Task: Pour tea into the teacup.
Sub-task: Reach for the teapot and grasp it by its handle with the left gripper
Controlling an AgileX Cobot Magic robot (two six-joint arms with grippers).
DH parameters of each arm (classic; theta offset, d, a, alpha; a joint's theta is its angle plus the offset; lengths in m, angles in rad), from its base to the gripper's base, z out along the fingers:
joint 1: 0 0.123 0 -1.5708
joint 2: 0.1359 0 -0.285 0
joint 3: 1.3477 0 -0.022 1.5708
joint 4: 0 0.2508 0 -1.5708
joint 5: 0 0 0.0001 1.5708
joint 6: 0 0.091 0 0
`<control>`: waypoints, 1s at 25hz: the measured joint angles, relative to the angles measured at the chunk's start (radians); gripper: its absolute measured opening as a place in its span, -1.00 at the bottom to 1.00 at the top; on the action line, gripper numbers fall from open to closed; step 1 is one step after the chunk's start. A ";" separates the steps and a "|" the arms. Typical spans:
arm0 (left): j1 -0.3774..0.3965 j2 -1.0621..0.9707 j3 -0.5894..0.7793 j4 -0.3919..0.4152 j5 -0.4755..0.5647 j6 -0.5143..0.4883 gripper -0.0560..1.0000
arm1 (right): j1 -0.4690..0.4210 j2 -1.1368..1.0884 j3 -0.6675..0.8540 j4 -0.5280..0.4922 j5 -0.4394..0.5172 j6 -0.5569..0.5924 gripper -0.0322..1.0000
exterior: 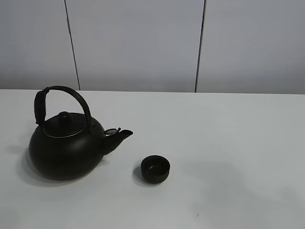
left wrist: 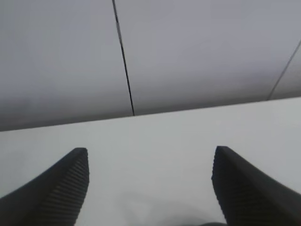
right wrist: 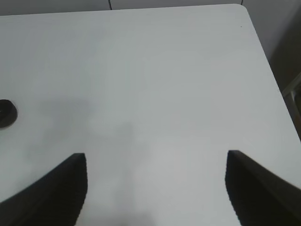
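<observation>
A small round black teacup (exterior: 155,169) stands on the white table near the middle front. To its left sits a big black kettle (exterior: 66,143) with an arched handle, its spout pointing toward the cup. Neither arm shows in the exterior high view. In the left wrist view my left gripper (left wrist: 149,165) is open over bare table, nothing between its fingers. My right gripper (right wrist: 156,165) is open too, above bare table, with the teacup (right wrist: 6,113) at the picture's far edge, well apart from it.
The white table (exterior: 238,133) runs back to a grey panelled wall (exterior: 138,43). In the right wrist view the table's rounded corner and edge (right wrist: 249,23) show, with a darker drop beyond it.
</observation>
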 joint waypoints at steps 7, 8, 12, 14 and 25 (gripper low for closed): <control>-0.001 -0.227 0.337 0.297 -0.375 -0.240 0.11 | 0.000 0.000 0.000 0.000 0.000 0.000 0.15; -0.001 -0.249 0.399 0.353 -0.452 -0.247 0.11 | 0.000 0.000 0.000 0.000 0.000 0.000 0.15; 0.003 -0.277 0.618 0.506 -0.790 -0.282 0.11 | 0.000 0.000 0.000 0.000 0.000 0.000 0.15; 0.018 -0.270 0.700 0.524 -0.866 -0.320 0.11 | 0.000 0.000 0.000 0.000 0.000 0.000 0.15; 0.203 -0.128 0.862 0.554 -1.069 -0.373 0.11 | 0.000 0.000 0.000 0.000 0.000 0.000 0.15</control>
